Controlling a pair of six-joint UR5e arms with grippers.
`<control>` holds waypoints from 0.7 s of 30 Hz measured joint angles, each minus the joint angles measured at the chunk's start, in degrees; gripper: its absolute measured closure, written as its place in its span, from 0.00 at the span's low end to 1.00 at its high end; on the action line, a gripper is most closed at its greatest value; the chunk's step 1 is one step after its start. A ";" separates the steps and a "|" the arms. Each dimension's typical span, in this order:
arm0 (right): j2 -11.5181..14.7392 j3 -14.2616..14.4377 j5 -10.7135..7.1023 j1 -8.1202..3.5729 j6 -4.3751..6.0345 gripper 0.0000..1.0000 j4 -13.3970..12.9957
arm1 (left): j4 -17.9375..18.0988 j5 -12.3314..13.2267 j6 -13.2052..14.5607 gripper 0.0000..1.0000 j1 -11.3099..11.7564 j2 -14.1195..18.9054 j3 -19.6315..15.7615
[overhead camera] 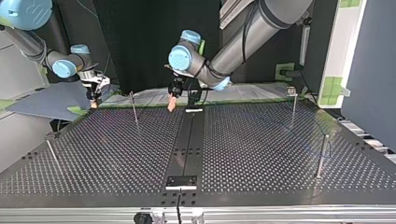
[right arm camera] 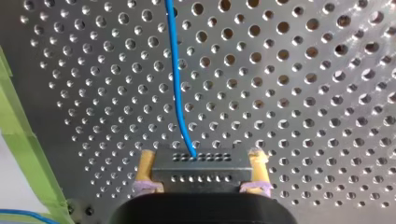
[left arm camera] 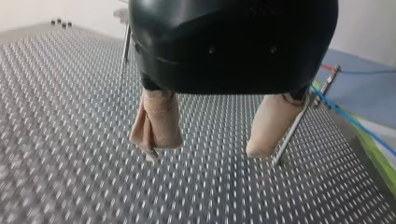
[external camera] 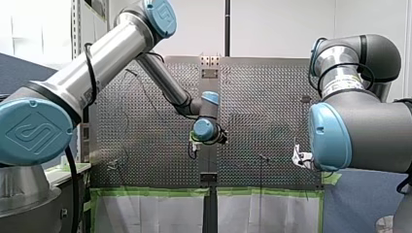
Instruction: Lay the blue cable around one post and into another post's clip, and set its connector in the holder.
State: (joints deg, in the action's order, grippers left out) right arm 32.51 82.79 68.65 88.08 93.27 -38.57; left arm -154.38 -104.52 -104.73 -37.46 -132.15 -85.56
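In the right wrist view my right gripper [right arm camera: 201, 157] is shut on a black connector [right arm camera: 201, 171], held between its yellow pads [right arm camera: 147, 168]. The blue cable [right arm camera: 175, 70] runs out of the connector and away over the perforated table. In the top view this gripper [overhead camera: 95, 93] hangs at the table's far left corner. My left gripper [left arm camera: 205, 150] stands open just above the table with nothing between its beige pads [left arm camera: 159, 121]. A thin metal post [left arm camera: 290, 133] stands just outside one pad, with the blue cable [left arm camera: 355, 122] lying beyond it. The top view puts the left gripper [overhead camera: 182, 103] at the far middle.
Thin posts stand on the table in the top view [overhead camera: 134, 109], [overhead camera: 293, 105], [overhead camera: 322, 154]. A small black plate [overhead camera: 182, 182] sits at the near middle edge. Green tape [external camera: 155, 191] lines the table's edge.
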 joint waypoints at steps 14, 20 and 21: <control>-0.01 -0.20 -0.80 0.03 0.35 1.00 0.02 | -1.91 0.15 0.18 0.01 6.24 8.31 -8.31; -0.02 -0.21 -0.87 0.02 0.36 1.00 0.02 | -2.59 0.28 0.67 0.01 6.01 11.31 -11.29; -0.02 -0.21 -0.87 0.02 0.35 1.00 0.03 | -2.88 0.26 0.74 0.01 5.98 11.78 -11.78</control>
State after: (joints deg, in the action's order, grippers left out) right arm 32.50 82.59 67.78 88.10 93.62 -38.54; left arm -157.27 -104.26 -103.99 -31.48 -120.37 -97.34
